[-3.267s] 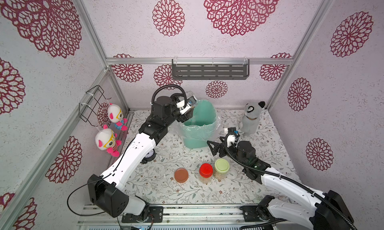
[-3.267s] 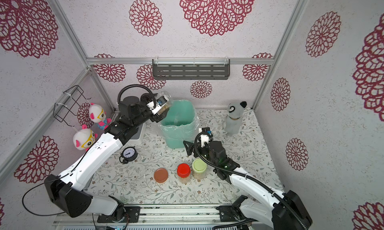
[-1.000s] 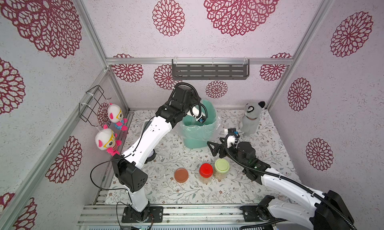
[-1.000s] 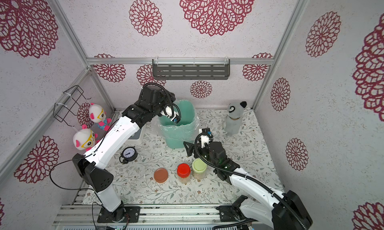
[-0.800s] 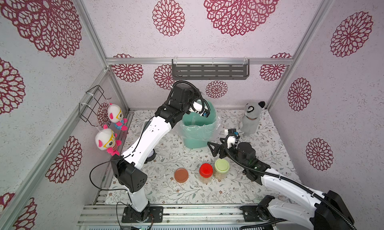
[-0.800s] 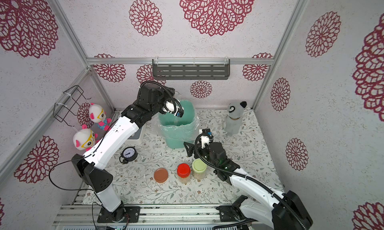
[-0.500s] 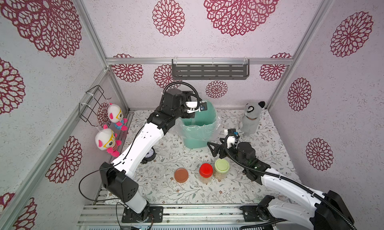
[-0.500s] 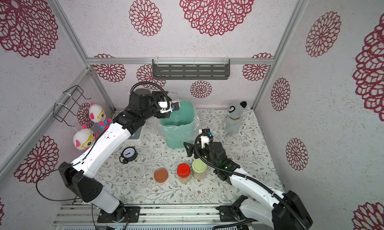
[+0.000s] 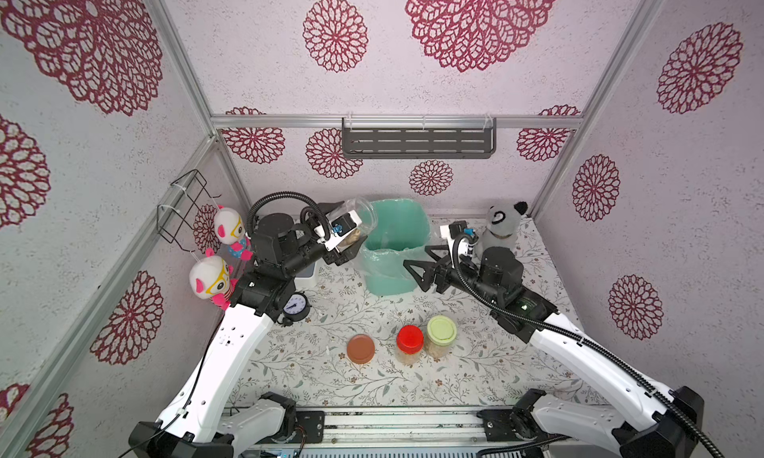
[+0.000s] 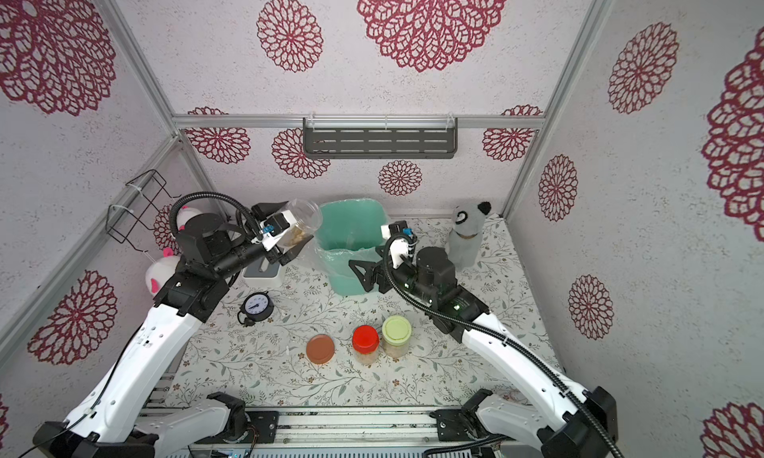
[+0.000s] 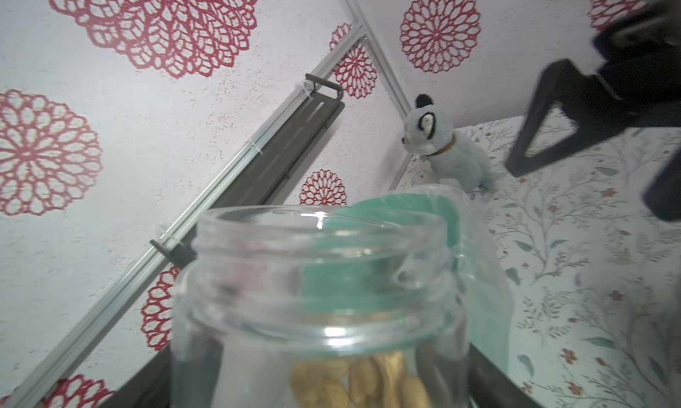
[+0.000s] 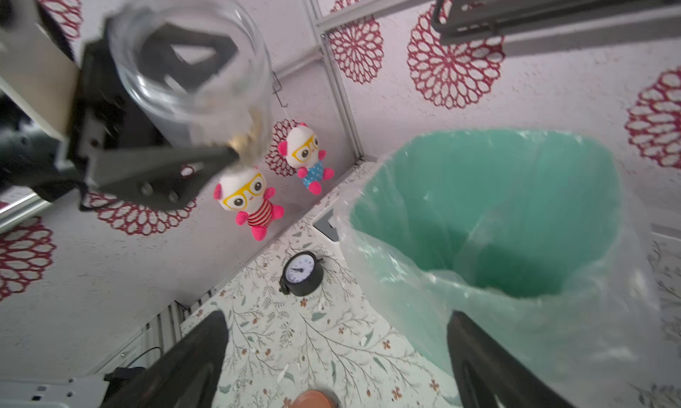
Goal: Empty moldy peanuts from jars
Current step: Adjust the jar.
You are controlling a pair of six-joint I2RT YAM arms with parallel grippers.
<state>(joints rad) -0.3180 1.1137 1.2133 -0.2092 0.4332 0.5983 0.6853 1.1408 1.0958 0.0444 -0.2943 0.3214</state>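
Left wrist view: uncapped jar (image 11: 313, 295) clamped in left jaws just beside bin (image 11: 401, 208), some peanuts (image 11: 361, 384) inside. Right jaws wide, empty. Both top views: red-lidded jar (image 9: 409, 339), green-lidded jar (image 9: 441, 330) near bin, capped, not yet emptied.

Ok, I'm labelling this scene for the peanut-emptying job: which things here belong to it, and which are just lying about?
Part of the job:
- open jar, held tilted beside the bin
- peanuts inside it
- red-lidded jar
- green-lidded jar
- brown lid
- lined green bin

Lying about:
- panda toy
- two hanging dolls
- clock
- wall shelf
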